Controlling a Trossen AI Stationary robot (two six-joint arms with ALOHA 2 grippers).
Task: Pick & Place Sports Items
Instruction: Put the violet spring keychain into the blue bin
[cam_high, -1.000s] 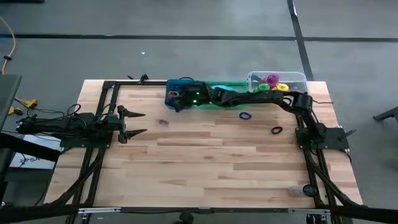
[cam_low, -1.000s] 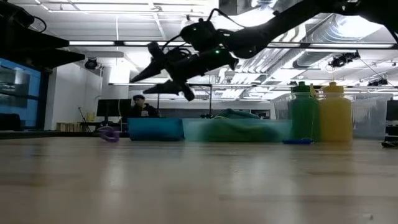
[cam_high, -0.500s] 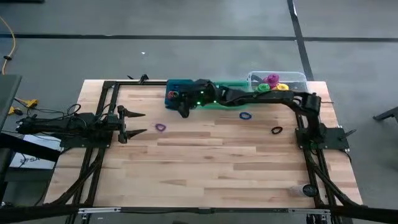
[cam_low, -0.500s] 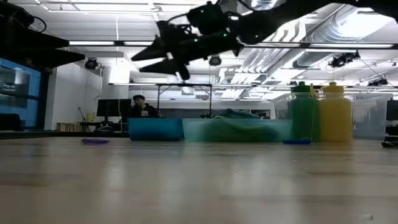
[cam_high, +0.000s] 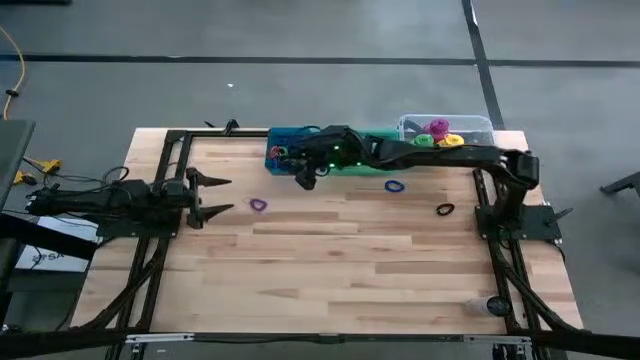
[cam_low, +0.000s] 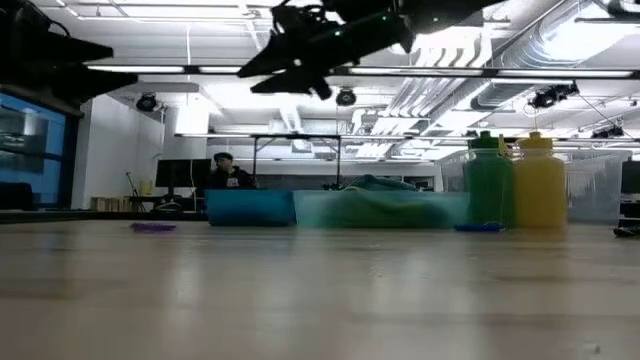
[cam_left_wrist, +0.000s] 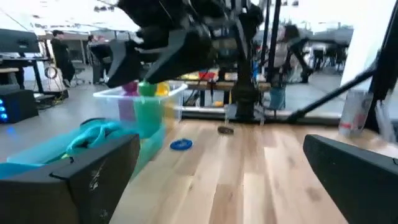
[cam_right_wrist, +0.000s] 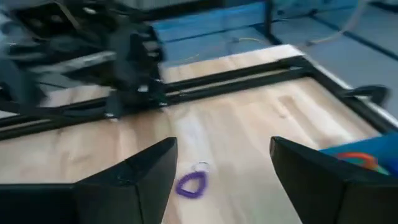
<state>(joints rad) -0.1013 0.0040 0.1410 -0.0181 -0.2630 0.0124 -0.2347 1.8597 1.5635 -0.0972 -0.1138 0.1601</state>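
Currently right tool (cam_high: 304, 178) hangs above the desk (cam_high: 340, 260) with fingers apart, nothing between them, just in front of the blue bin (cam_high: 285, 148). Purple ring (cam_high: 259, 205) lies flat on the desk below and ahead of it. Left tool (cam_high: 228, 196) waits wide open, empty, beside that ring.

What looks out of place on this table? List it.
Three rubbery rings lie loose on the wood instead of in the bins: a purple ring below the blue bin, a blue ring and a dark ring. Right end effector hangs empty above.
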